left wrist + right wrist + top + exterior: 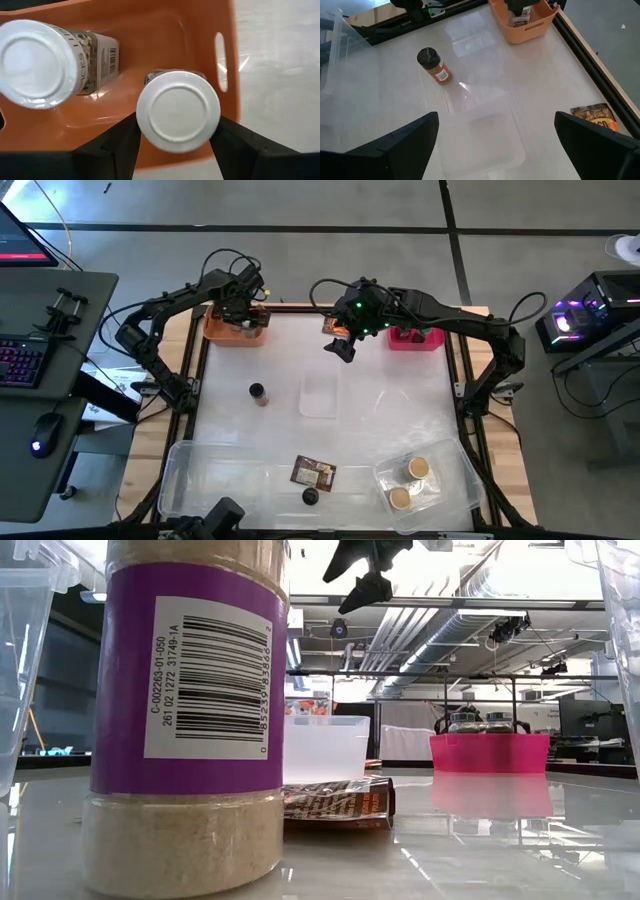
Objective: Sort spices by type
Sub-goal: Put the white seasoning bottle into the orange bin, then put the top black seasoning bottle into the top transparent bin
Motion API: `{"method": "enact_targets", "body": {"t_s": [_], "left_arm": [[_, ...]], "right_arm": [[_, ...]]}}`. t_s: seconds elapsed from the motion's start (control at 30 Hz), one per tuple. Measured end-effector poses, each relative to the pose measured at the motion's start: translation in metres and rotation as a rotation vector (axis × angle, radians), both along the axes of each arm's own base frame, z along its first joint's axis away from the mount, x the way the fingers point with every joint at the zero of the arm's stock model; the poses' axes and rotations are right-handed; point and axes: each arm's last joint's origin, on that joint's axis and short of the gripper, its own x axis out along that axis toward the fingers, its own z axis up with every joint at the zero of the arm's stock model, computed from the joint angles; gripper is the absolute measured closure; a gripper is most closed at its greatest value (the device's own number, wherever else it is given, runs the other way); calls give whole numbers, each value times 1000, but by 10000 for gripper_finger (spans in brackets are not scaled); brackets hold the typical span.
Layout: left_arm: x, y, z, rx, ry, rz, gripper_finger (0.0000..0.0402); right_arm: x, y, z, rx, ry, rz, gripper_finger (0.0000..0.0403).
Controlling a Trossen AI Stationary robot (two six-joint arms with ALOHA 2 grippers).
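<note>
My left gripper (pixel 240 305) hangs over the orange bin (pixel 212 330) at the table's far left, pointing down. Its fingers stand on either side of an upright white-lidded jar (pixel 178 111) in the bin; a second white-lidded jar (pixel 35 62) stands beside it. My right gripper (pixel 495 150) is open above the table's middle, over a small clear tray (pixel 485 135), with nothing between its fingers. A black-lidded jar (pixel 258 392) stands on the table. One packet (pixel 313 472) lies near the front, another (pixel 592 117) near the far edge. My left gripper comes at the white-lidded jar from above, one finger (pixel 120 145) on each side of it below the lid's rim (pixel 142 127). The lid hides the fingertips, so I cannot tell whether they touch the jar.
A pink bin (pixel 415 337) holding jars stands at the far right. A clear container (pixel 450 480) at the front right holds two tan-lidded jars (pixel 417 468). A large clear tray (pixel 200 480) fills the front left; another black-lidded jar (pixel 310 496) stands by the near packet.
</note>
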Motion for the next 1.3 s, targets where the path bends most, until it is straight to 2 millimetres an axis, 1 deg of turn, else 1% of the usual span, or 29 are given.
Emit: {"method": "enact_targets", "body": {"t_s": [0.37, 0.6, 0.73, 0.87, 0.97, 1.07, 1.17, 1.3], "left_arm": [[-13, -15, 24, 11, -14, -15, 192], [-24, -30, 51, 82, -86, 0, 192], [-28, -46, 70, 96, -198, -30, 192], [-22, -78, 92, 99, -355, -146, 192], [-11, -110, 107, 133, -453, -275, 192], [1, -145, 119, 162, -538, -448, 192], [12, -181, 125, 181, -587, -617, 192], [18, -222, 125, 212, -556, -814, 192]], "right_arm": [[0, 0, 0, -2, 0, 2, 9], [1, 0, 1, -5, -13, 2, 9], [-4, 1, 13, -43, -71, 20, 9], [-15, -2, 24, -62, -101, 13, 9], [-25, -5, 29, -59, -97, -10, 9], [-39, -7, 34, -73, -60, -67, 9], [-53, -9, 38, -92, -16, -137, 9], [-69, -10, 46, -84, -10, -174, 9]]}}
